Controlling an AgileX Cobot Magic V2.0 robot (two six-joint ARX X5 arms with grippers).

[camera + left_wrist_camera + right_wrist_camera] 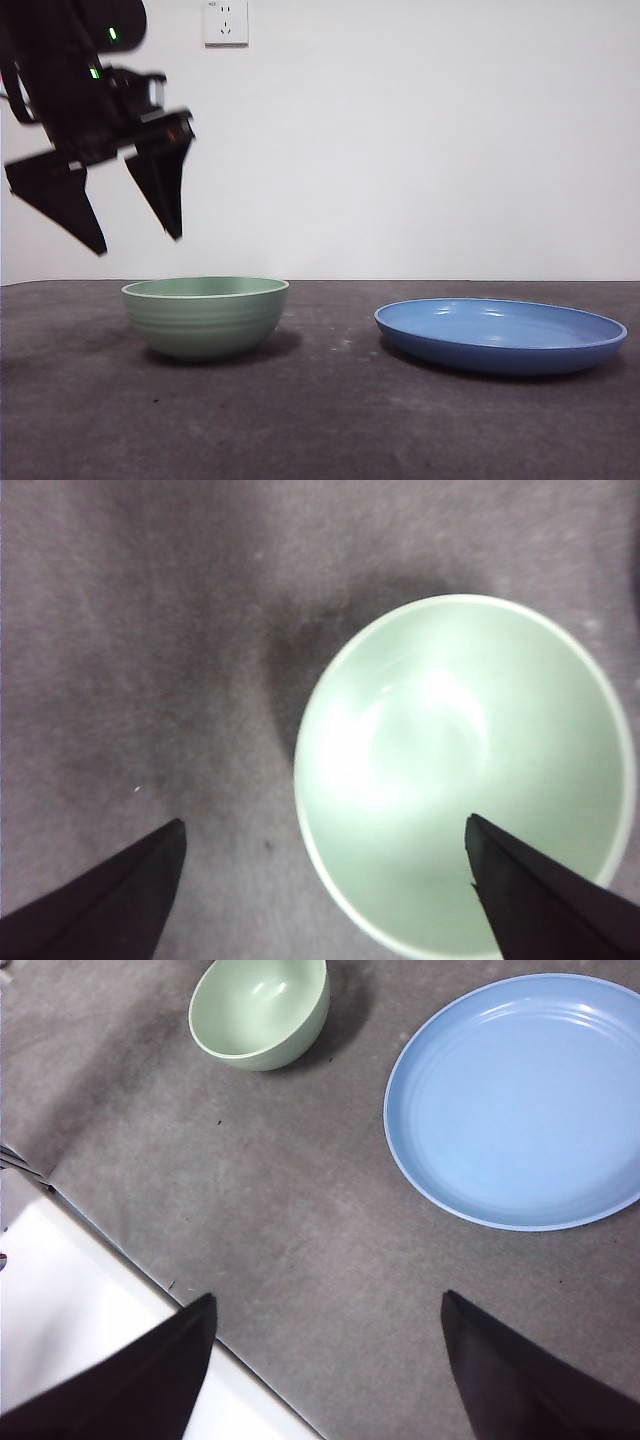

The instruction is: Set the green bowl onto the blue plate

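The green bowl (205, 316) stands upright and empty on the dark table, left of the blue plate (500, 334), with a gap between them. My left gripper (140, 240) hangs open in the air above the bowl's left side, holding nothing. In the left wrist view the bowl (460, 770) lies below, one jaw over its inside and the other over bare table; the gripper (325, 825) is open. My right gripper (325, 1300) is open and empty, high above the table, looking down on the bowl (262, 1012) and the plate (520, 1095).
A dark grey mat (320, 420) covers the table. A white wall with a socket (225, 22) stands behind. The right wrist view shows the mat's edge and a white surface (70, 1300) beside it.
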